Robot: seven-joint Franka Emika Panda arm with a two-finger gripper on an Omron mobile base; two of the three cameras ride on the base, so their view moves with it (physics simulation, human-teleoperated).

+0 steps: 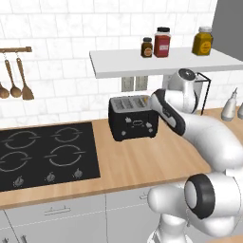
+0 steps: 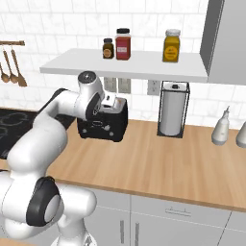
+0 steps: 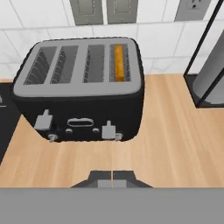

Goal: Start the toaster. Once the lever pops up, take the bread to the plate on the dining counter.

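The black toaster (image 3: 78,109) stands on the wall-side wooden counter, with its slots facing up. A tan crust edge of the bread (image 3: 118,63) shows in the rightmost slot. Two grey levers stick out of the toaster's front, the left lever (image 3: 43,120) and the right lever (image 3: 108,130). My gripper (image 3: 112,180) is shut with nothing between its fingers; it hovers in front of and above the toaster, just below the right lever in the hand view. From the base, the toaster (image 1: 133,118) sits behind my forearm, and my hand hangs over the toaster (image 2: 108,127). The plate and the dining counter are out of view.
A black hob (image 1: 47,154) lies left of the toaster. A paper towel holder (image 2: 173,110) stands to its right, with two pale bottles (image 2: 222,127) farther right. A white shelf (image 2: 125,65) with jars hangs above. Wall sockets (image 3: 105,11) are behind the toaster.
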